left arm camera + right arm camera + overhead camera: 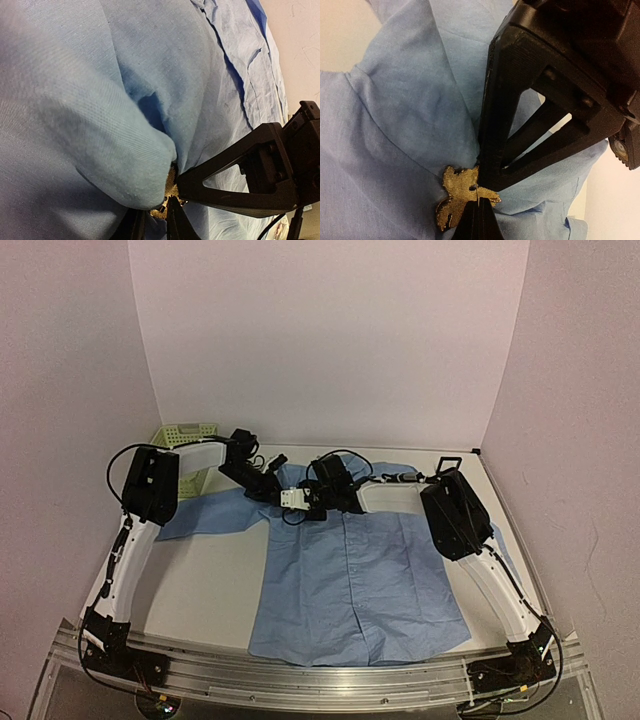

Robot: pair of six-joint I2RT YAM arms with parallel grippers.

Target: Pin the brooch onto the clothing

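The clothing [360,580], a light blue shirt, lies spread on the table with both arms meeting near its collar. In the right wrist view the brooch [458,194], a small golden mesh ornament, lies against bunched clothing [405,115]. My right gripper [477,212] is shut on the brooch's lower edge, a thin pin showing at its tips. My left gripper [155,222] is closing on a fold of the clothing [100,125], with the brooch [171,190] just visible in the gap. One of its fingers [502,120] comes down right beside the brooch. A right gripper finger [235,187] touches the brooch from the right.
A pale green basket [186,436] stands at the back left behind the left arm. A small black square frame [450,462] sits at the back right. White walls enclose the table on three sides.
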